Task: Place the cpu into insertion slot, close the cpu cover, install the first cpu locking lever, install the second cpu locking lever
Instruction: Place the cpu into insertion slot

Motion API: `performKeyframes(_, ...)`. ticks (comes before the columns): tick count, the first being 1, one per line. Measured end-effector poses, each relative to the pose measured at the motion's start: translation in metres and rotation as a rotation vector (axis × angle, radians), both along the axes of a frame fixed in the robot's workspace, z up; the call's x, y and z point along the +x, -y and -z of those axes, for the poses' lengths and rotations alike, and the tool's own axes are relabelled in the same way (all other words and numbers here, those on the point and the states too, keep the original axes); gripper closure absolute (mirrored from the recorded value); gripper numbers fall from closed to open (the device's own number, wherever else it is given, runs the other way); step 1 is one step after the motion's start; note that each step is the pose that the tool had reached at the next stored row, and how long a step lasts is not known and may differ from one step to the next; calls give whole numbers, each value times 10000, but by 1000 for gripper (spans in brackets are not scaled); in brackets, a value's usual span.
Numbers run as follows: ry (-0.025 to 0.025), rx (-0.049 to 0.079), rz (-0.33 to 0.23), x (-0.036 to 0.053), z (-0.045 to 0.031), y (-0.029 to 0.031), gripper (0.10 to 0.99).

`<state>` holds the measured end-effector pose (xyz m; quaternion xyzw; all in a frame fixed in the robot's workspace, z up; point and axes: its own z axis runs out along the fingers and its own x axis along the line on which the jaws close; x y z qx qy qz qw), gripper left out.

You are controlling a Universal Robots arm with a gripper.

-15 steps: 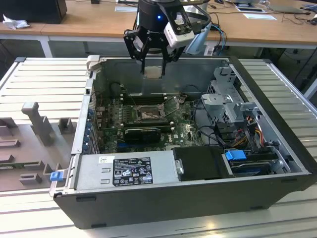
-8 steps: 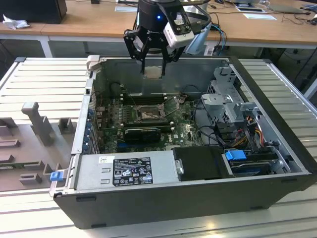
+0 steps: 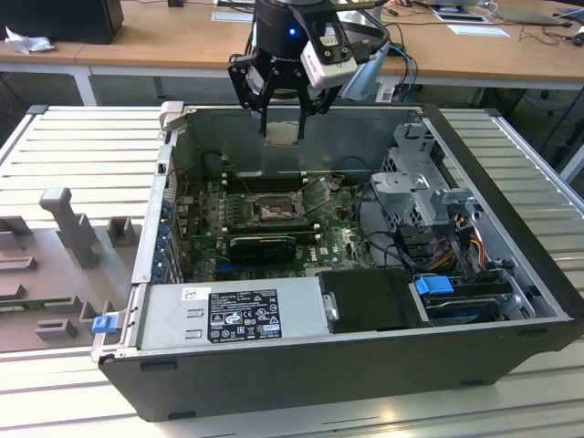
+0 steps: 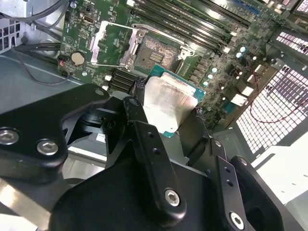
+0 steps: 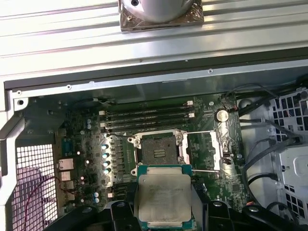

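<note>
My gripper [image 3: 284, 126] hangs above the open computer case, shut on the cpu [image 3: 283, 133], a flat square chip with a pale metal face. In both wrist views the cpu [image 4: 168, 103] [image 5: 163, 196] sits between the black fingers [image 4: 144, 125], held in the air short of the insertion slot [image 5: 158, 149] [image 4: 156, 50]. The slot's dark pin field lies bare on the green board [image 3: 274, 212]. The cpu cover [image 5: 214, 147] [image 4: 113, 45] is swung open beside the slot. Thin wire levers [image 5: 199, 132] stand raised along the slot's edges.
Long black memory slots [image 5: 144, 115] run beside the socket. A power supply [image 3: 233, 315], a drive cage [image 3: 420, 196] and loose cables [image 3: 456, 246] crowd the case. The case walls [image 3: 301, 160] ring the board. A grey foam tray [image 3: 55, 265] lies at the exterior view's left.
</note>
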<state>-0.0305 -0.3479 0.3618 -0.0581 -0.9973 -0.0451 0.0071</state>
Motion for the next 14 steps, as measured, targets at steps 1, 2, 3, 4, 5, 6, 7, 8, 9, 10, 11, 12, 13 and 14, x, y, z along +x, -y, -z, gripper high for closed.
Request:
performKeyframes(1, 0, -1, 9, 0, 0, 0, 557)
performKeyframes(2, 0, 0, 25, 0, 0, 0, 557)
performKeyframes(3, 0, 0, 43, 0, 0, 0, 557)
performKeyframes(4, 0, 0, 52, 0, 0, 0, 557)
performKeyframes(5, 0, 0, 64, 0, 0, 0, 557)
performKeyframes(6, 0, 0, 81, 0, 1, 0, 557)
performKeyframes(7, 0, 0, 93, 0, 1, 0, 557)
performKeyframes(8, 0, -1, 104, 0, 1, 0, 557)
performKeyframes(9, 0, 0, 115, 0, 1, 0, 557)
performKeyframes(10, 0, 0, 126, 0, 1, 0, 557)
performKeyframes(11, 0, 0, 146, 0, 1, 0, 557)
performKeyframes(12, 0, 0, 165, 0, 2, 0, 557)
performKeyframes(13, 0, 0, 182, 0, 1, 0, 557)
performKeyframes(14, 0, 0, 193, 0, 2, 0, 557)
